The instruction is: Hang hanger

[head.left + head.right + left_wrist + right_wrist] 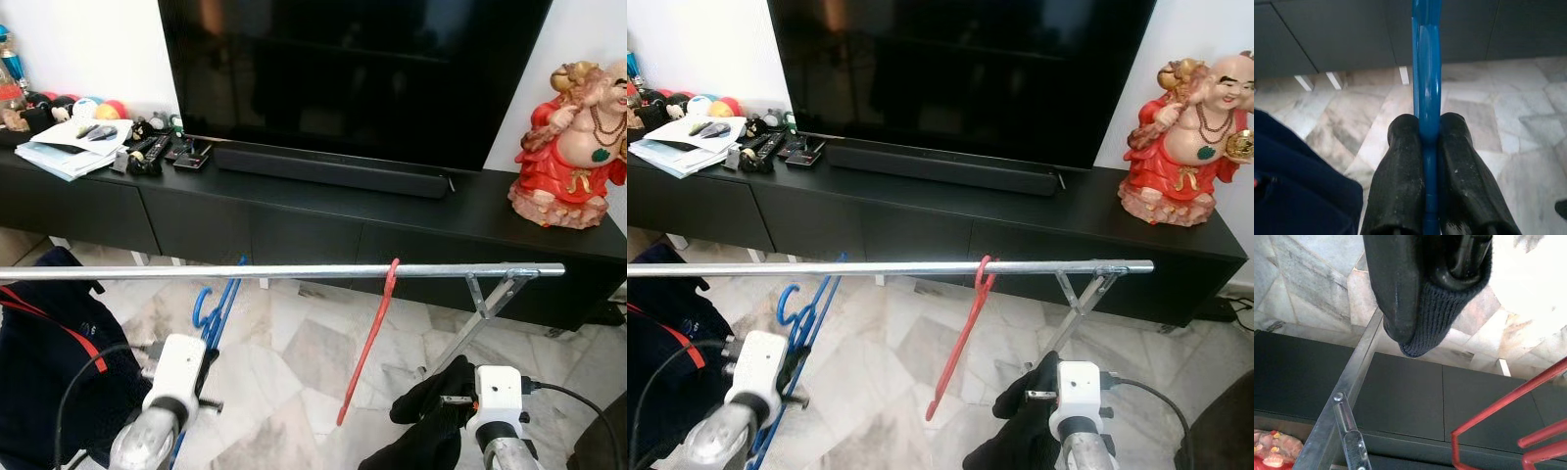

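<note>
Care matters: the left gripper (pixel 1428 142), clamped on the blue hanger (pixel 217 304), should lift its hook over the rail (pixel 284 271) beside the red hanger (pixel 369 338); I cannot tell the right gripper's (pixel 443 387) state.

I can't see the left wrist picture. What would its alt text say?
The left gripper has its two black fingers shut on a blue hanger, which runs straight away from the camera. Beyond lie a marble floor, a dark cabinet front and some navy cloth.

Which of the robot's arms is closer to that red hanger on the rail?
The right. The right gripper sits just below and beside the red hanger; the left gripper, fingers shut on the blue hanger, is farther along the rail.
</note>
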`<state>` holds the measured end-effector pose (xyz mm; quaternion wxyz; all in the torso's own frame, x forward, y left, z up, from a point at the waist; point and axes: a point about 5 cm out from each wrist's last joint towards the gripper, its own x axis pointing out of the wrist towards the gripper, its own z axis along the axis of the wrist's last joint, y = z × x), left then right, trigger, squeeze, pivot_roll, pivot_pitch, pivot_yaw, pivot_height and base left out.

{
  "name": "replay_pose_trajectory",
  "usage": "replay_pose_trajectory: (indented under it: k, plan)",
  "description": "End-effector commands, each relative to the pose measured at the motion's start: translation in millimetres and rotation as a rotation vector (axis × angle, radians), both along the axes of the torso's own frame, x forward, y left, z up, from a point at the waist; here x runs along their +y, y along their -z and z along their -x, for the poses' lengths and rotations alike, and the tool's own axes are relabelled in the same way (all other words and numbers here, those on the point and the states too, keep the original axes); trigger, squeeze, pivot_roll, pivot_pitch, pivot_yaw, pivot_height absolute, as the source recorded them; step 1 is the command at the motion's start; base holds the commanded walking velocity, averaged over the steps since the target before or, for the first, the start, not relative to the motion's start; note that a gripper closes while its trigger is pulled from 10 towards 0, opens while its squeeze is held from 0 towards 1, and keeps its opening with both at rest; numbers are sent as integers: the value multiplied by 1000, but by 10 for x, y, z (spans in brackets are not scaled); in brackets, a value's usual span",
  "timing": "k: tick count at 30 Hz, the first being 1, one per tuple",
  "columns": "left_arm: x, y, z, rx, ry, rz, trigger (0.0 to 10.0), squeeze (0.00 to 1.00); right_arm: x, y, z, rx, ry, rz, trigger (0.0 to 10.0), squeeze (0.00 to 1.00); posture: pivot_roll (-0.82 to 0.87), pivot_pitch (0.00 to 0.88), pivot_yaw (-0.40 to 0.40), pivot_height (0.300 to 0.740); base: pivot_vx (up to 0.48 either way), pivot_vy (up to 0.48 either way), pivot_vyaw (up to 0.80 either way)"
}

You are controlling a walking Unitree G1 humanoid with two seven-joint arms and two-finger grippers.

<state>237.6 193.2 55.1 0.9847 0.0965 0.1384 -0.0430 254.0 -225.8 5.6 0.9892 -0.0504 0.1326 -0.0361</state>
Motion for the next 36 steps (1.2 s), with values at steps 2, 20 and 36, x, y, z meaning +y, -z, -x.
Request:
replay_pose_trajectory:
  k: [2, 20, 36]
  plan:
    - [60, -42, 69, -31, -1, -20, 10000, 0, -77, -111, -20, -59, 32, -2, 10000, 0, 64, 0, -49, 740, 0, 0, 0]
    - [199, -41, 84, -38, -61, -11, 10000, 0, -57, -5, 180, -66, 288, -293, 10000, 0, 35, 0, 32, 740, 0, 0, 0]
    - [170, -23, 65, -26, -51, 5, 10000, 0, -22, -23, 204, -62, 282, -306, 10000, 0, 36, 0, 40, 740, 0, 261, 0]
